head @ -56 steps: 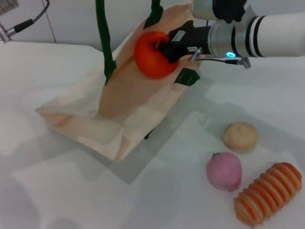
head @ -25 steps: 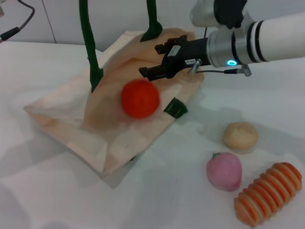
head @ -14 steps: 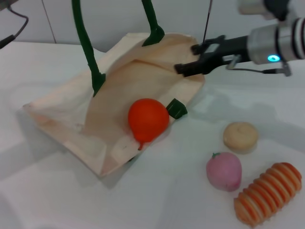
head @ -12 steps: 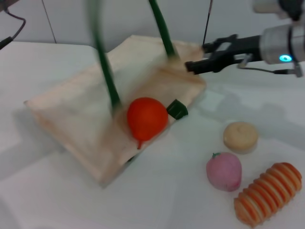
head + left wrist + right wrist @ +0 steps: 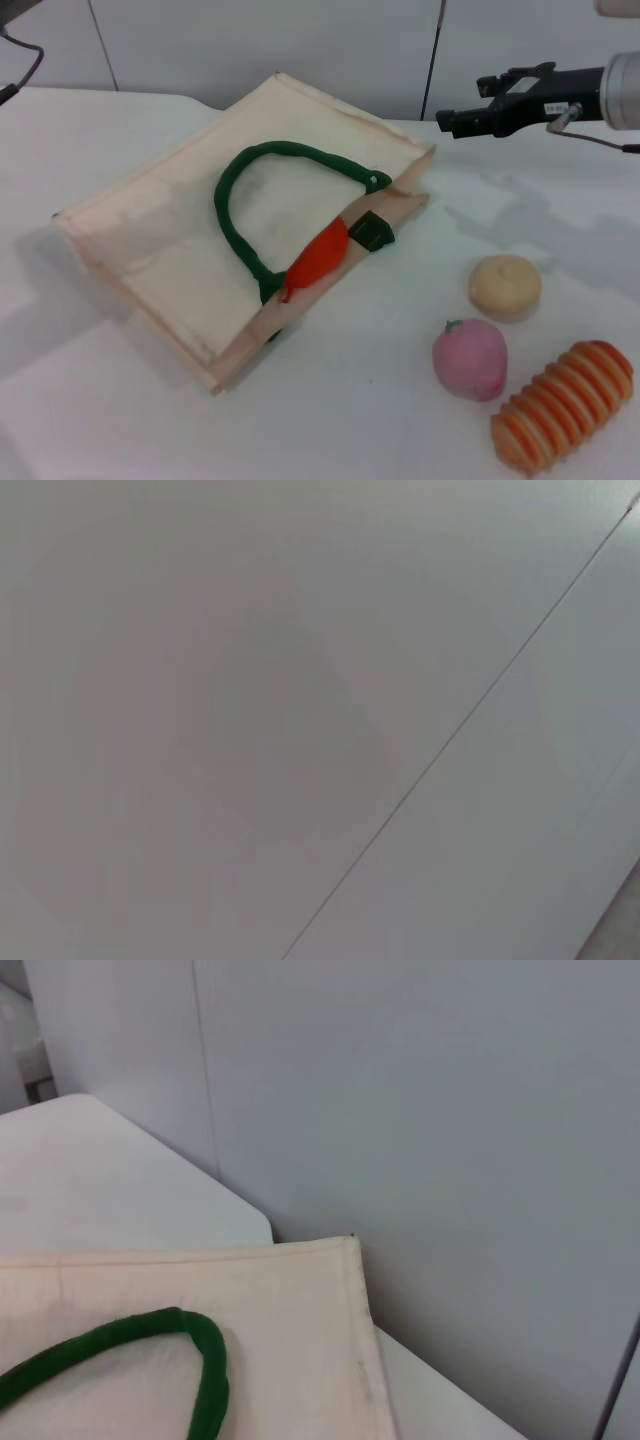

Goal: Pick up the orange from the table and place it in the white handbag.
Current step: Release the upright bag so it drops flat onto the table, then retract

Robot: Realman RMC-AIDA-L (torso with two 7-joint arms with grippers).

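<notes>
The white handbag (image 5: 180,230) lies flat on the table, with one dark green handle (image 5: 250,190) flopped across its top side. The orange (image 5: 318,256) sits in the bag's mouth; only a red-orange sliver shows between the two cloth sides, beside a green tab (image 5: 371,230). My right gripper (image 5: 462,104) is open and empty, hovering above and to the right of the bag's far corner. The right wrist view shows that corner of the bag (image 5: 250,1290) and part of the handle (image 5: 160,1335). My left gripper is out of view; its wrist view shows only a bare wall.
A beige bun-like toy (image 5: 505,285), a pink peach-like ball (image 5: 470,358) and a ribbed orange-striped toy (image 5: 563,405) lie on the table to the right of the bag. A grey wall stands just behind the table.
The orange was released and rolled down into the bag's mouth. The handles dropped and the bag fell flat over the orange. My right gripper opened and drew back to the right.
</notes>
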